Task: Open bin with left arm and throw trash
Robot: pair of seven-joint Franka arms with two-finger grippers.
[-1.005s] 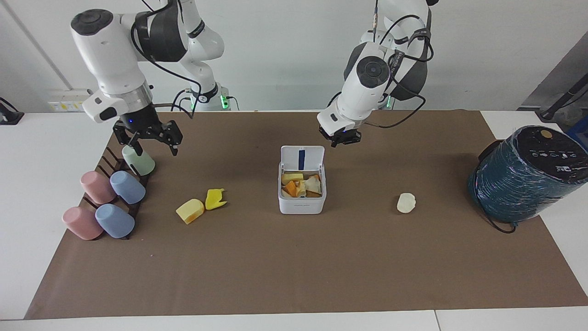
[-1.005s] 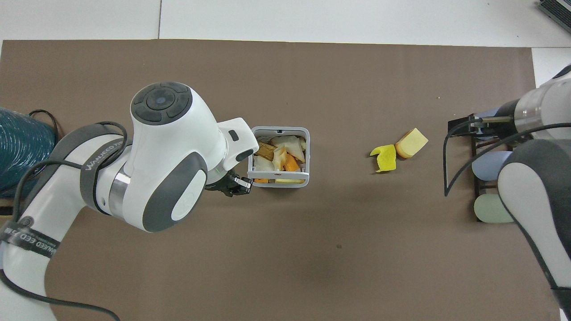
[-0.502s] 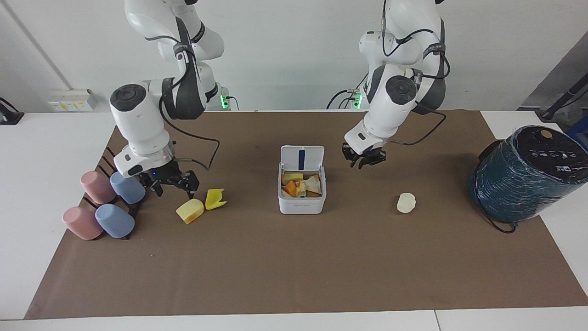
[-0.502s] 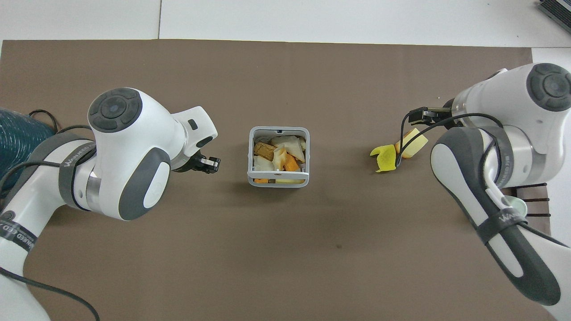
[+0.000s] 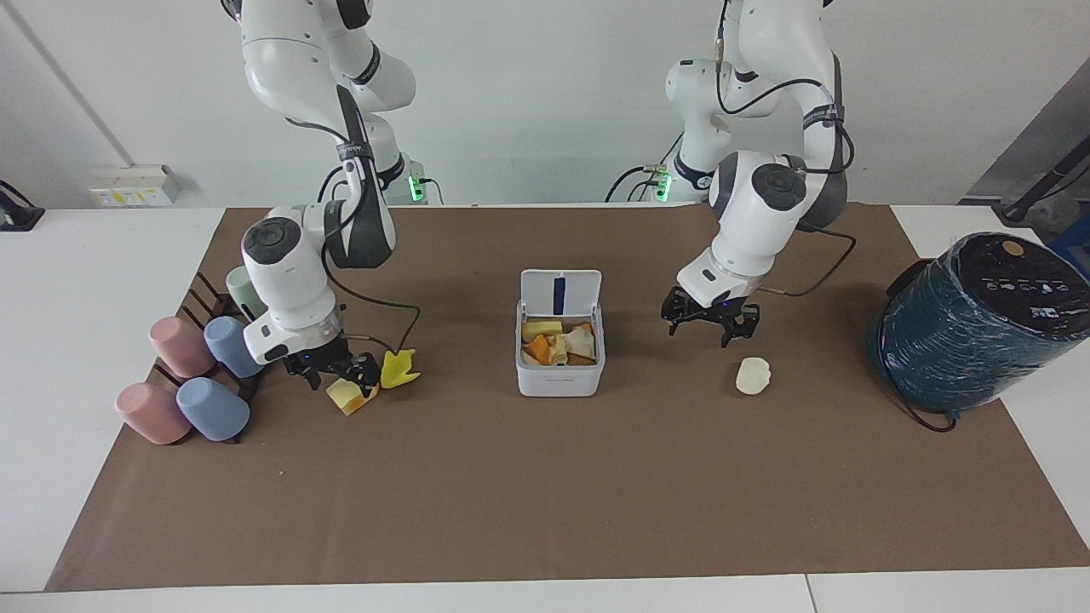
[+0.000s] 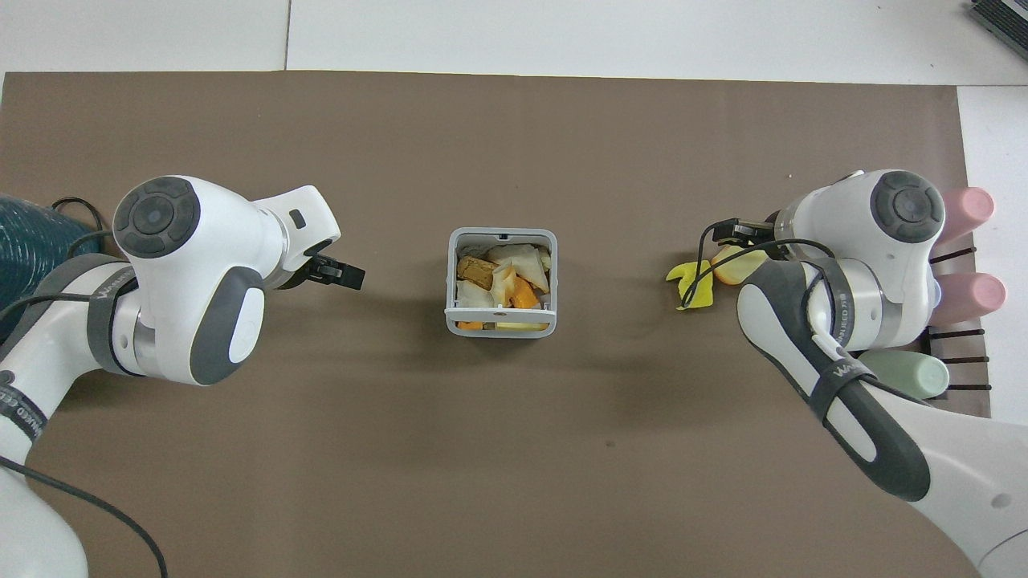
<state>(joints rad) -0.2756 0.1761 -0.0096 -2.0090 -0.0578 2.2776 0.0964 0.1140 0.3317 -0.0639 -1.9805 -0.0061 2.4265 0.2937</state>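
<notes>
Yellow wedge [image 5: 345, 395] lies under the right gripper [image 5: 334, 372].

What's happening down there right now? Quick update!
Bin open, lid up. Right gripper down at the pale yellow wedge. Left gripper open above the cream lump. Nothing blocking.

The bin [image 5: 559, 358] sits mid-counter [image 5: 545, 502], scraps inside. The wedge [image 5: 343, 395] and scrap [image 5: 397, 369] lie together toward the right arm's end, beside the cup rack [image 5: 213, 340]. The lump [image 5: 753, 375] lies toward the left arm's end, between the bin and the cylinder [image 5: 979, 323].
</notes>
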